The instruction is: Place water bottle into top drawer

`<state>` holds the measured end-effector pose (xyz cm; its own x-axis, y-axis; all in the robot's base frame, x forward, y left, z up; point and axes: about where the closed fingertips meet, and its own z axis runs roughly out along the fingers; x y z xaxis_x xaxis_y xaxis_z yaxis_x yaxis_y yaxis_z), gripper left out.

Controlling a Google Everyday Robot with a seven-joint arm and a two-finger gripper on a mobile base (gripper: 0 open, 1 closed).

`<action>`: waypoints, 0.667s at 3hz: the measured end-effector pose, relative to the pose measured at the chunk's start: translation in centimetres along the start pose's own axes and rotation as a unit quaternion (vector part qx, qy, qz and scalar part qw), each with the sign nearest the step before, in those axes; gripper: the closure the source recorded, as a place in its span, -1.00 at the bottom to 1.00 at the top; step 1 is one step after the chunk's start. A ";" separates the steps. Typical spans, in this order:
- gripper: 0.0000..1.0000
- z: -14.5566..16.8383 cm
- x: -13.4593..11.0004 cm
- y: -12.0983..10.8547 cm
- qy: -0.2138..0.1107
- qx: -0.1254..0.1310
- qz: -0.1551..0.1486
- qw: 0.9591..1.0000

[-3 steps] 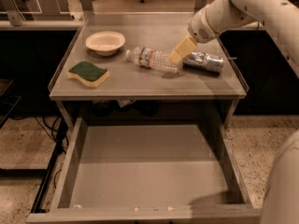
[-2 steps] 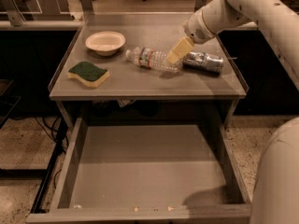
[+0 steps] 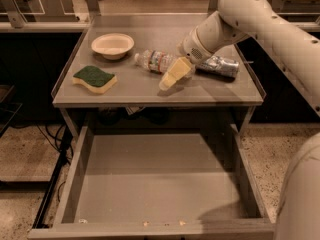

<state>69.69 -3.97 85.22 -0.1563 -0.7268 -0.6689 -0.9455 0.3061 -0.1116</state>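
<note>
The water bottle (image 3: 154, 60) lies on its side on the grey table top (image 3: 135, 91), white cap pointing left toward the bowl. My gripper (image 3: 173, 76), cream-coloured, hangs from the white arm and covers the bottle's right end, low over the table; whether it touches the bottle I cannot tell. The top drawer (image 3: 155, 184) is pulled out wide below the table's front edge, and its flat grey floor holds nothing.
A cream bowl (image 3: 112, 45) stands at the back left of the table. A green and yellow sponge (image 3: 95, 78) lies front left. A shiny silver can (image 3: 220, 66) lies on its side right of the gripper. My white arm crosses the right side of the view.
My gripper has moved left and toward the table's front, coming down over the bottle's right end. The bottle, can, bowl and sponge have stayed in place.
</note>
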 end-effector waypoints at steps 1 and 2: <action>-0.93 0.5 0.3 0.3 0.003 -0.005 0.001 1.000; -0.47 0.5 0.3 0.3 0.003 -0.005 0.001 1.000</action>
<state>69.51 -3.78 84.66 -0.1595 -0.7295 -0.6651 -0.9478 0.3015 -0.1034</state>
